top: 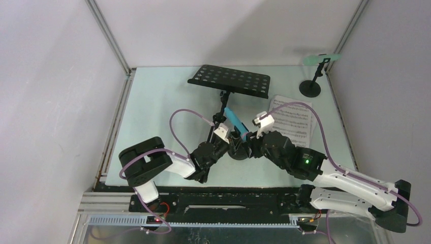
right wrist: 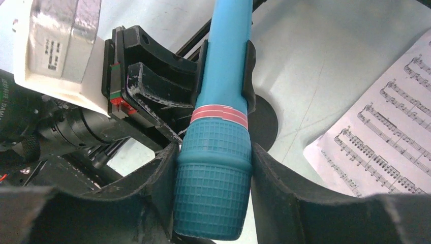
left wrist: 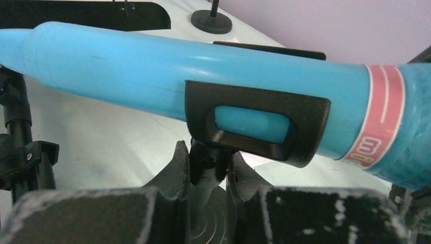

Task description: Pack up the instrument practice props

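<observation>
The blue toy microphone [top: 235, 121] sits in the clip of a small black round-based mic holder [top: 238, 151] at table centre. My left gripper [left wrist: 208, 170] is shut on the holder's stem [left wrist: 206, 168] just below the clip [left wrist: 256, 124]. My right gripper [right wrist: 213, 175] is open around the microphone's gridded head [right wrist: 213, 190]. The black music rack [top: 229, 80] stands behind. A white sheet-music page [top: 293, 120] lies to the right and also shows in the right wrist view [right wrist: 386, 137]. The mint-green microphone [top: 319, 58] rests in the second holder [top: 310, 87] at the far right.
Grey enclosure walls with metal corner posts [top: 109, 35] bound the table on three sides. The rack's tripod legs [top: 218, 119] stand just left of the grippers. Purple cables loop over both arms.
</observation>
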`<state>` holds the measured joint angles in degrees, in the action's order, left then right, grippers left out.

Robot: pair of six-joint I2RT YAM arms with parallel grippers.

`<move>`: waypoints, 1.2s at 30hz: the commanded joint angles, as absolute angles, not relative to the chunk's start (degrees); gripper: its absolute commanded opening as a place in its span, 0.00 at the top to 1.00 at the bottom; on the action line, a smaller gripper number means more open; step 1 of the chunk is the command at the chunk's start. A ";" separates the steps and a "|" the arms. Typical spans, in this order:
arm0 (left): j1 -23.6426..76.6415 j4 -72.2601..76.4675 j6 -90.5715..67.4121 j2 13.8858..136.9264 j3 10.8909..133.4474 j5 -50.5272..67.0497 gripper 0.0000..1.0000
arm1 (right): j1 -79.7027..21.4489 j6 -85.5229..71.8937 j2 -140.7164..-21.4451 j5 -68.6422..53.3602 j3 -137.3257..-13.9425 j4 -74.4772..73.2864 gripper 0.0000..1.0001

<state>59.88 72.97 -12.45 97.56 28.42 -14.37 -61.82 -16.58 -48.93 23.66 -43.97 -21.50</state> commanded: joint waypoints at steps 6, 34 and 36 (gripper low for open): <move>59.53 74.51 -12.25 97.67 29.64 -10.20 1.00 | -57.84 -22.89 -56.62 15.40 -59.28 -39.25 0.33; 59.59 70.90 -9.56 97.95 31.45 -7.93 1.00 | -46.34 -21.54 -67.66 0.97 -65.67 -46.18 0.76; 59.59 70.45 -9.94 97.83 31.46 -9.00 1.00 | -46.32 -21.68 -66.94 0.82 -64.90 -46.10 0.90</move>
